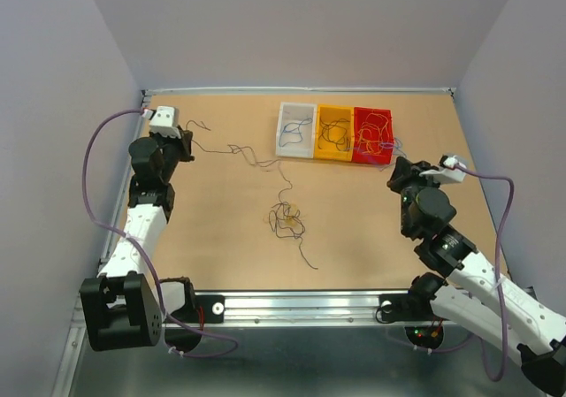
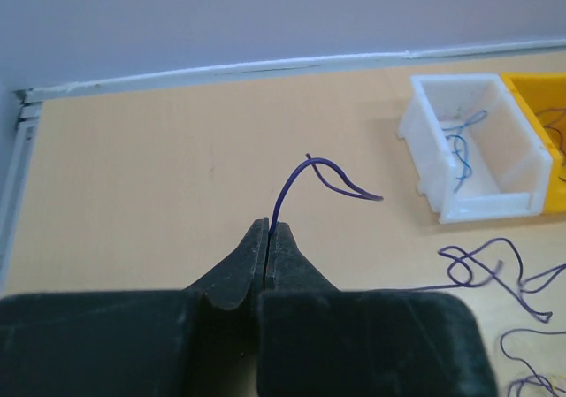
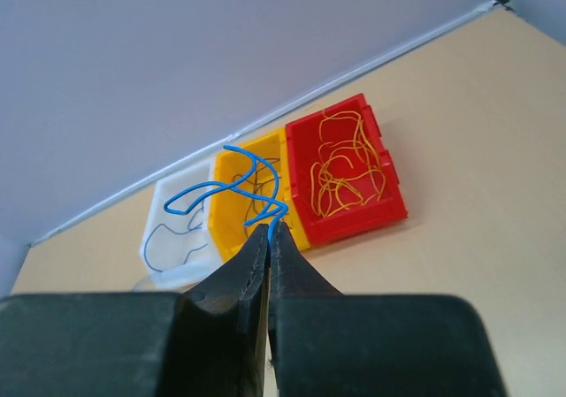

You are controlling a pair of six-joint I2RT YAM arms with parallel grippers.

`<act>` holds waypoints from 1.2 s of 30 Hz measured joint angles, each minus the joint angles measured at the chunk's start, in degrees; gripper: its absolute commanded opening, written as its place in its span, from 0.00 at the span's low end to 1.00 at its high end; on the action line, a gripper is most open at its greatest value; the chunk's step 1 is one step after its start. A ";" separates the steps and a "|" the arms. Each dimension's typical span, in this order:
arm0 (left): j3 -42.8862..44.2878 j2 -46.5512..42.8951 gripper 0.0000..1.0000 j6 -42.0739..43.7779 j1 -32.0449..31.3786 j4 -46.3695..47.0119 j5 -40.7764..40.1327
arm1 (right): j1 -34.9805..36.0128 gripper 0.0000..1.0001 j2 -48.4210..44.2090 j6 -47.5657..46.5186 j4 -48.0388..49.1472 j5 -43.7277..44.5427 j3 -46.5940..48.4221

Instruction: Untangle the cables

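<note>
Cables (image 1: 287, 220) lie mostly as one small knot at the centre of the table (image 1: 221, 238) (top view), w/ one thin tail going to 5 o'clock and another going up to 12 o'clock. A loose line of strands (image 1: 237, 152) has its long axis approx. from 9 to 3 o'clock, between the left gripper (image 1: 181, 141) and the white bin (image 1: 296, 106). Others are already sorted: blue in the white bin, dark ones in the yellow bin (image 1: 334, 107), yellow-orange in the red bin (image 1: 372, 110).

The left gripper is closed on a dark blue strand (image 2: 305, 169), which rises from the tips to 12 o'clock and then bends to 2 o'clock, toward the white bin. The right gripper (image 3: 269, 232) is closed on a bright blue strand (image 3: 240, 178), curly, pointing to 11 o'clock in its wrist view.

Risks, in my judgement: the wires are hair-thin, so each can slip out of the jaws. I cannot tell if the left strand is hooked to the line on the table; if yes, a lift would drag the neighbours. The right strand is springy (many curls), so at release it may catch on the yellow bin's wires or land in the wrong bin, esp. because the bins touch each other.
</note>
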 measured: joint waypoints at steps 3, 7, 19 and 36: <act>0.81 0.02 0.00 -2.01 4.81 0.15 -0.79 | 0.00 0.01 -2.93 0.07 -1.70 2.78 -0.85; 1.07 0.02 0.00 -3.96 7.17 0.48 -3.04 | 0.00 0.01 -7.30 0.09 -3.72 5.62 -1.90; 0.61 -0.59 0.00 -5.75 7.28 3.54 5.20 | 0.00 0.01 2.49 -1.64 -4.96 0.57 0.76; -3.82 -8.46 0.00 -5.75 7.28 8.98 13.35 | 0.00 0.01 46.58 -8.11 4.28 -18.38 30.84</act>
